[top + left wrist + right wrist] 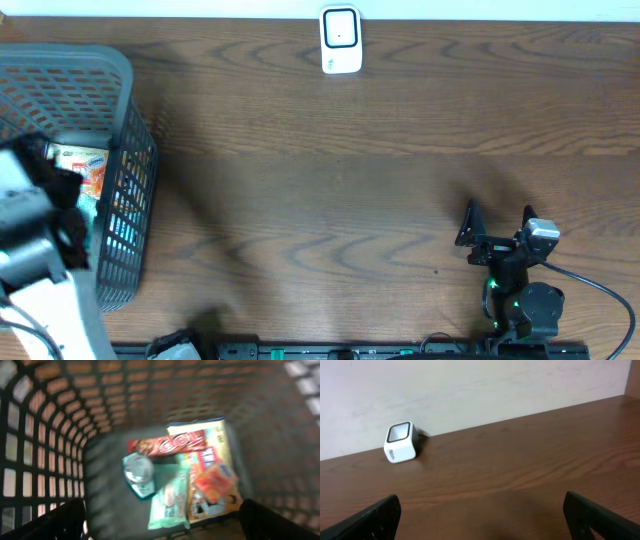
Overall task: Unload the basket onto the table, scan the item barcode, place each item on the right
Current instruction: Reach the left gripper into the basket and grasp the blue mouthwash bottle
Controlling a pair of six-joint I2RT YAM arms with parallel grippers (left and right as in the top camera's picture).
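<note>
In my left wrist view the pile of snack packets (182, 477) lies on the floor of the basket (45, 460), mid-frame, straight below my left gripper (161, 510). Its fingers stand wide apart in the lower corners with nothing between them. I make out a red-brown bar (167, 444) across the top, a mint-green packet (170, 502) and a yellow bag (220, 437), all blurred. Overhead, my left arm (45, 300) reaches over the basket at the left edge. My right gripper (498, 222) sits lower right, wide open and empty, pointed towards the back edge of the table, well right of the white scanner (340, 40) at top centre.
</note>
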